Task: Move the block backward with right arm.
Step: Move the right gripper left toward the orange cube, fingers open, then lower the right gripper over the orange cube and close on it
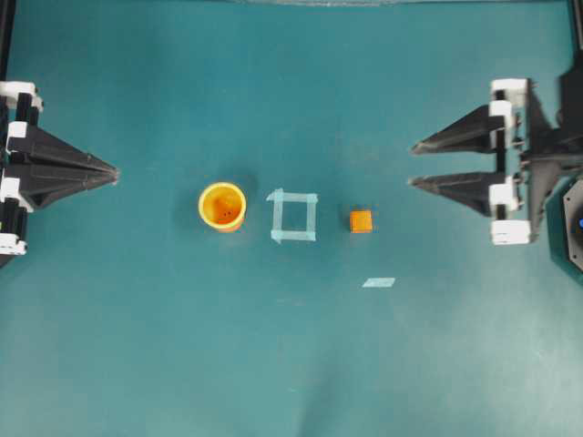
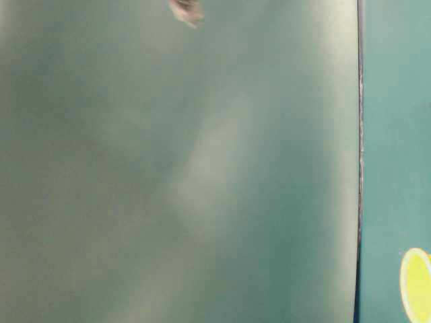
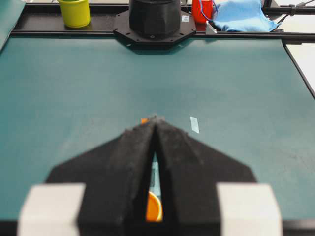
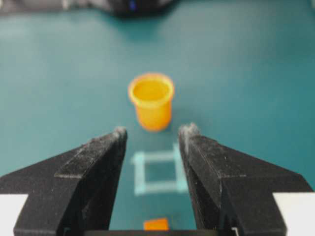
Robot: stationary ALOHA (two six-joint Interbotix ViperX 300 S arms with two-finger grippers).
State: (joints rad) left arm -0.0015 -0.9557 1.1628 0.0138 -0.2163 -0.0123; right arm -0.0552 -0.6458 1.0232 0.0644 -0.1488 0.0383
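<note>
The block [image 1: 361, 221] is a small orange cube lying on the teal table, just right of a square outline of light tape [image 1: 293, 217]. In the right wrist view the block [image 4: 156, 224] shows at the bottom edge, low between the fingers and apart from them. My right gripper [image 1: 412, 164] stands open at the right, its tips right of the block and a little farther back, holding nothing. My left gripper [image 1: 116, 171] is shut and empty at the far left. In the left wrist view only a sliver of the block [image 3: 143, 120] peeks past the shut left gripper [image 3: 155, 118].
A round orange cup [image 1: 223, 206] stands left of the tape square. A short strip of light tape [image 1: 379, 282] lies in front of the block. A yellow-green cup [image 3: 75, 12], a red object [image 3: 202, 10] and a blue cloth [image 3: 238, 15] sit beyond the table's far edge.
</note>
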